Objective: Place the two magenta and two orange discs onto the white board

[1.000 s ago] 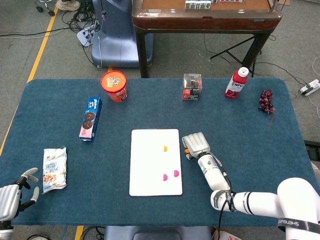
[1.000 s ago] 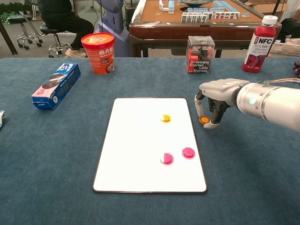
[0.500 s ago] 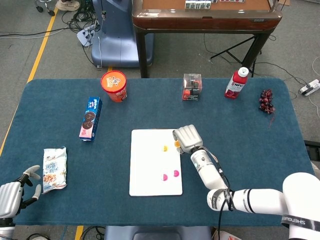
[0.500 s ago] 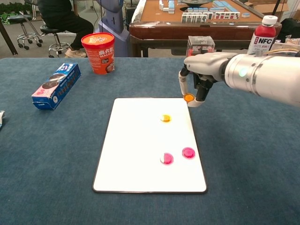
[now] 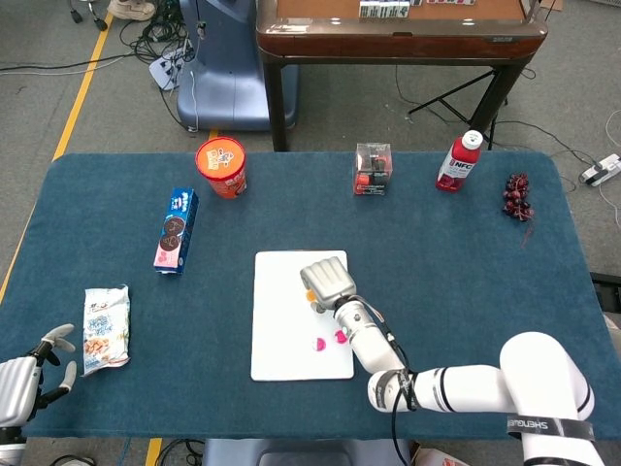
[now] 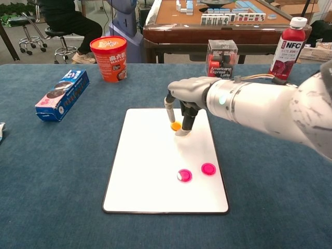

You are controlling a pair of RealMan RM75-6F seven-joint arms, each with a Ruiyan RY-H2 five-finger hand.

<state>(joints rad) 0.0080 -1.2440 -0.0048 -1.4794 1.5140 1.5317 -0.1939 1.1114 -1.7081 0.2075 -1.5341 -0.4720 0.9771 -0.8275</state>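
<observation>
An orange disc (image 6: 176, 126) is being pinched by the right hand (image 6: 182, 104) above the white board (image 6: 145, 171), near its far edge, apparently for setting down there.

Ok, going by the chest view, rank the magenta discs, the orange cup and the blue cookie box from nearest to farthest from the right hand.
1. Two magenta discs, on the white board just below the right hand; too close to rank apart.
2. Orange cup, back left.
3. Blue cookie box, far left.
</observation>
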